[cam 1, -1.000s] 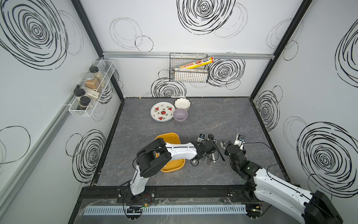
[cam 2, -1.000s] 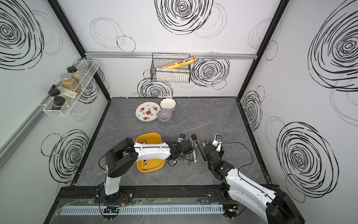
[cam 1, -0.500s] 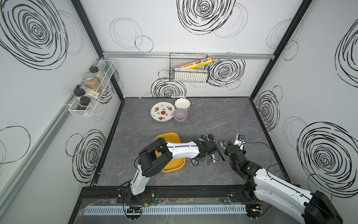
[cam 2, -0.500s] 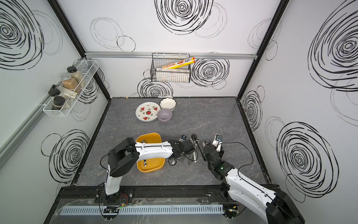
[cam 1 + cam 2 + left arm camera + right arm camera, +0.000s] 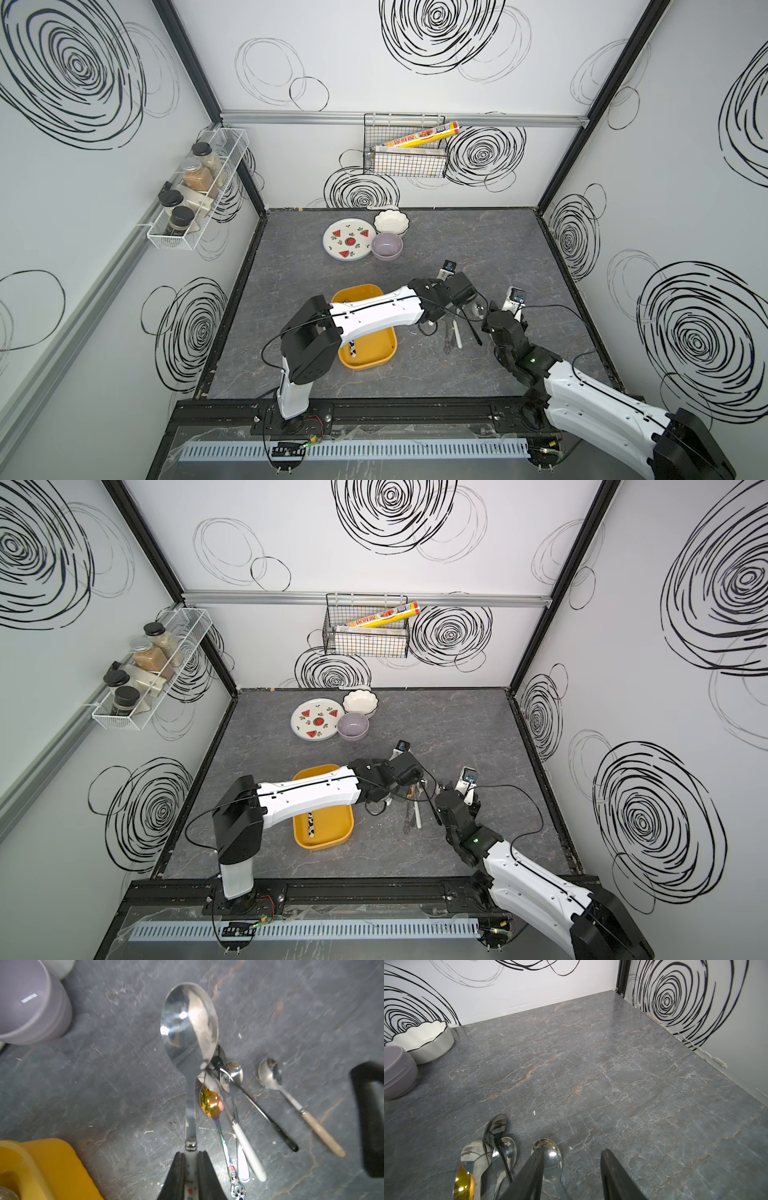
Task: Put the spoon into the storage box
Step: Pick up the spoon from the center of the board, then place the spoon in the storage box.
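while aloft, one spoon (image 5: 189, 1018) (one box (image 5: 374, 345))

Bare tabletop (image 5: 410, 356) lies between storage box (image 5: 374, 351) and loose spoons (image 5: 457, 337); the purple bowl (image 5: 387, 246) stands well behind.

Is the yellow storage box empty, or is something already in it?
Not empty. In both top views a spoon with a black-and-white handle lies inside the storage box; the left arm hides the rest.
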